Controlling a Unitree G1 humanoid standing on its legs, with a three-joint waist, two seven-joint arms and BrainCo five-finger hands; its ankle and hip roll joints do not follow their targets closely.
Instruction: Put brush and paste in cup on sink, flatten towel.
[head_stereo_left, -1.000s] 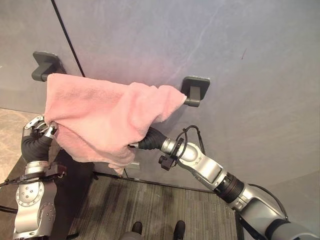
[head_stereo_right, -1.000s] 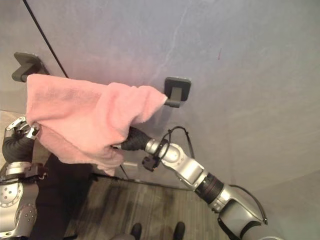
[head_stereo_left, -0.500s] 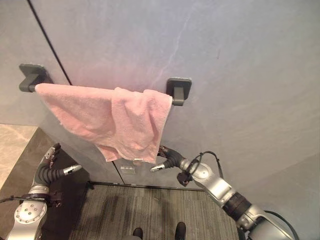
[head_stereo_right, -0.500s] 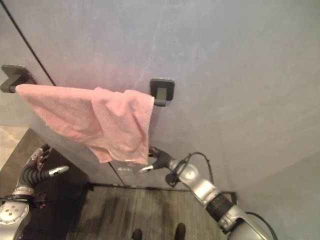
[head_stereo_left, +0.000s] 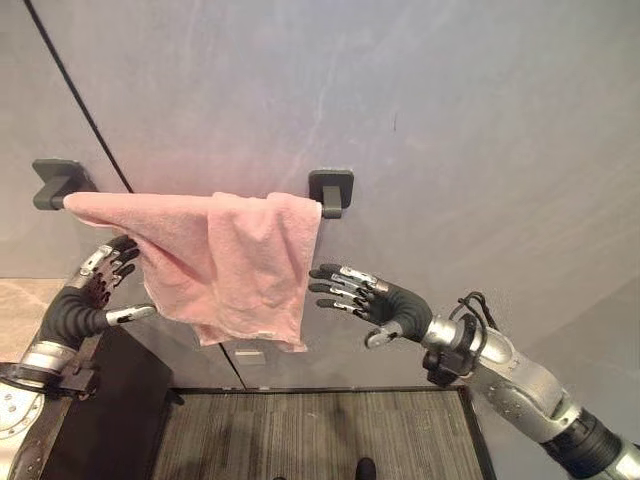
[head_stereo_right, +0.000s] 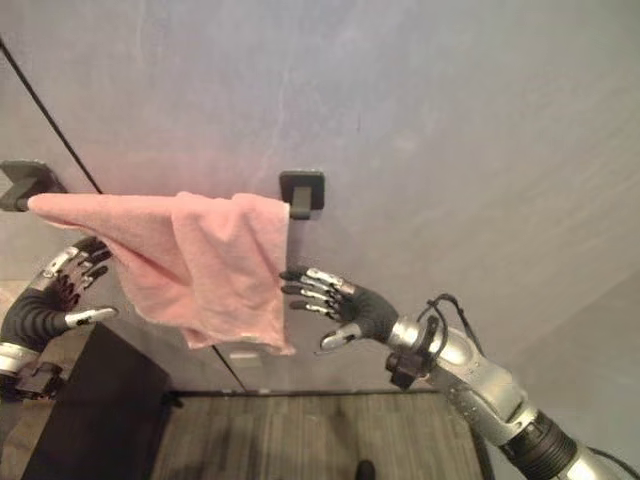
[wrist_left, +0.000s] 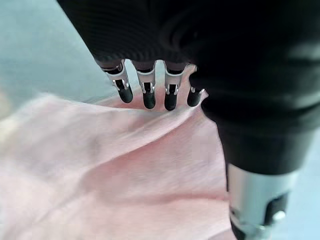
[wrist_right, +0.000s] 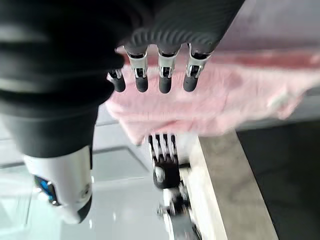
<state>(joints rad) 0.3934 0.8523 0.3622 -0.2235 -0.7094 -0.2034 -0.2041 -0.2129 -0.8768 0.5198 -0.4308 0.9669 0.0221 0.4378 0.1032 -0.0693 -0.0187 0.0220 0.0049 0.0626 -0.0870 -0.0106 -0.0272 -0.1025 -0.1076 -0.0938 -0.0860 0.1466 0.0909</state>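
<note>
Left eye view vs half a sec ago: both arms have come up. The right robot hand (head_stereo_left: 385, 303) was low under the pink towel (head_stereo_left: 225, 265), now it's raised w/ fingers spread straight, tips just beside the towel's right edge, can't tell if actually touching. The left robot hand (head_stereo_left: 100, 285) was down by the dark bench (head_stereo_left: 105, 400), now it's up at the towel's left side, fingers loose and apart, thumb out, not clamped on anything. Whole pic shifted too, so the cam moved.

Towel is draped over the rail between the two dark wall brackets (head_stereo_left: 331, 189), long axis running along the rail left to right. Left part is a thin stretched strip reaching the left bracket (head_stereo_left: 55, 183); right part hangs down in a bunched fold w/ the lower corner pointing down. Not flat yet.

Left wrist view: fingertips (wrist_left: 146, 95) straight, right at the pink cloth.
</note>
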